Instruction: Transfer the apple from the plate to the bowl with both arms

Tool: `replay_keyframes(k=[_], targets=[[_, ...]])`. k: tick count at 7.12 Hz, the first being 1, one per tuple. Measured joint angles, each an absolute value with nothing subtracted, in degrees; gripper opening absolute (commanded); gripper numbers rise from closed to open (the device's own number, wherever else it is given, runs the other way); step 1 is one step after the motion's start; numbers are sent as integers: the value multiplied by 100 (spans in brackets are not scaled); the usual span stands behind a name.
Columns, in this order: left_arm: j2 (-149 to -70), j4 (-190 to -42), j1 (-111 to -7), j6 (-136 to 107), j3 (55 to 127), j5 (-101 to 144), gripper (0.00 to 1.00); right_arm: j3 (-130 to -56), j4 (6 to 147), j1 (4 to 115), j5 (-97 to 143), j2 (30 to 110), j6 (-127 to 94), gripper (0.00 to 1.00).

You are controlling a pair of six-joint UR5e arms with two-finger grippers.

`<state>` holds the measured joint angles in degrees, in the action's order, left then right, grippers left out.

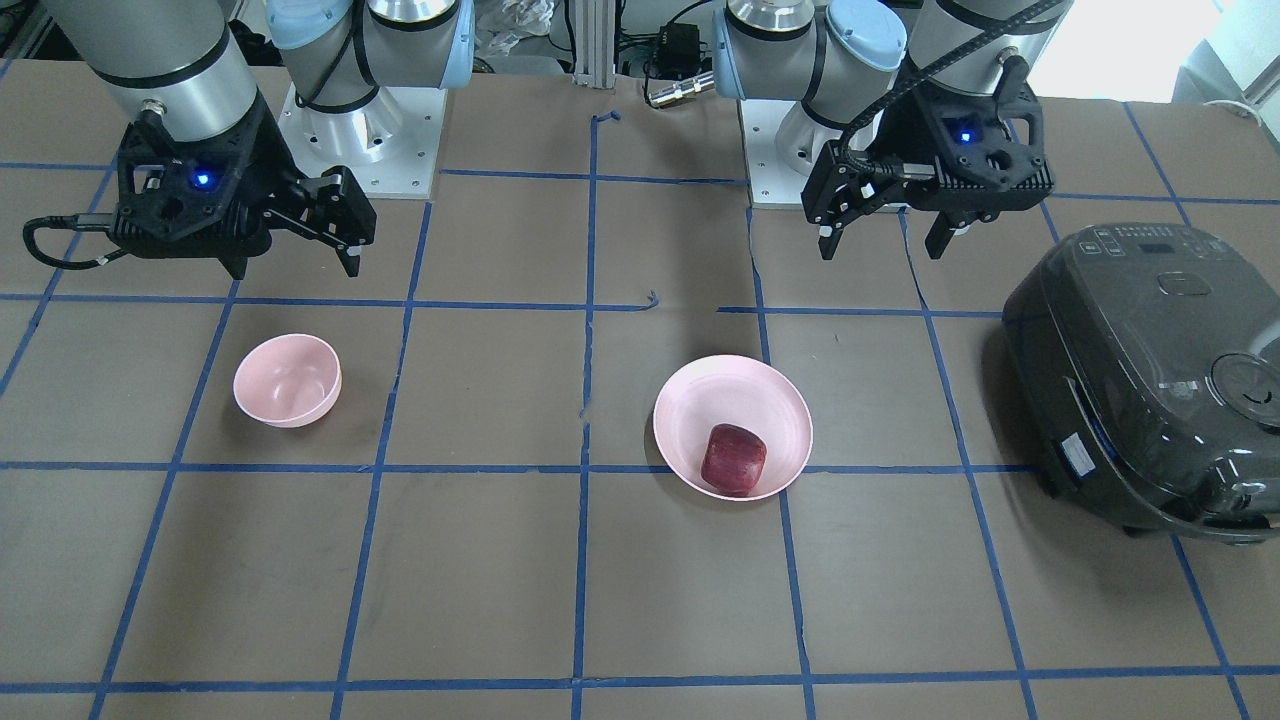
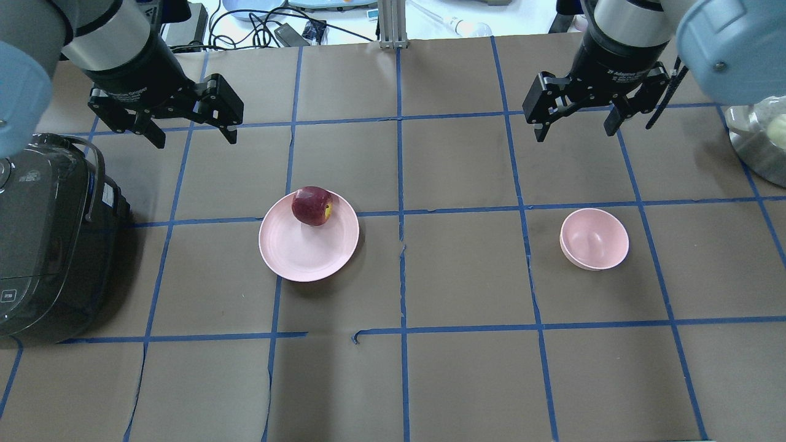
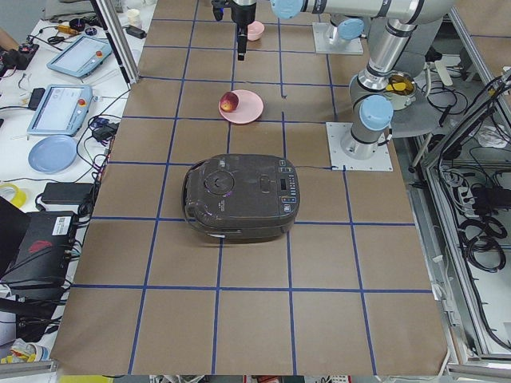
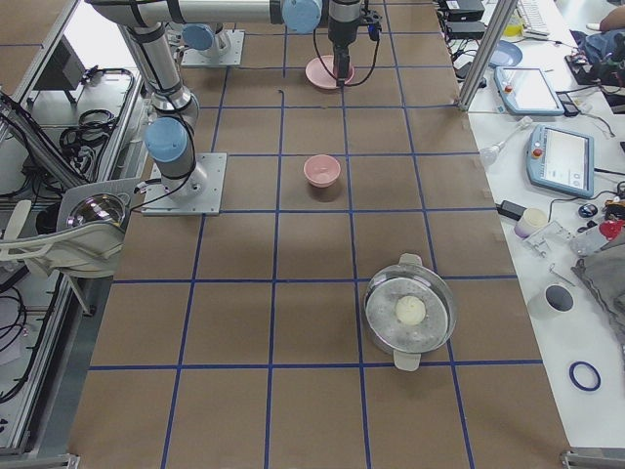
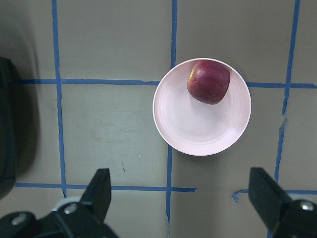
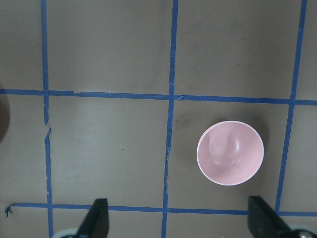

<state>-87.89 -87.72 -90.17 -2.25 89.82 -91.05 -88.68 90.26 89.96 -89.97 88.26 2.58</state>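
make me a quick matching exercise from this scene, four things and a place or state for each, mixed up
1 apple
2 bowl
3 cooker
4 left end effector

a empty
b open, above the table
c on the plate, by its rim
d dark grey, on the robot's left

Pairs: 1-c, 2-a, 3-d, 4-b

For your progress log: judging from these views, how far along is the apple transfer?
Done: nothing; the apple sits on the plate, near its rim. In hand: nothing; the left gripper and right gripper hang open, empty. Left: grasp, carry, drop into the empty bowl.
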Motion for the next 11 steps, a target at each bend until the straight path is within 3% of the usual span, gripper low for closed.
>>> replay_keyframes(k=[5, 7, 10, 11], targets=[[-8784, -8771, -9017, -228, 8977, -9106, 100, -9074, 9133, 7933, -8951, 8490, 1583, 100], [-8783, -8772, -9016, -228, 8971, -9106, 100, -9830, 9766, 7167, -8936, 8374, 2361, 100], [-8787, -8771, -9016, -229, 8965, -9105, 100, -11264, 11752, 6936, -8919, 8049, 2628, 100], [-8784, -8772, -9017, -227, 8965, -9105, 100, -11515, 12191, 6930, -8914, 7883, 2639, 94]])
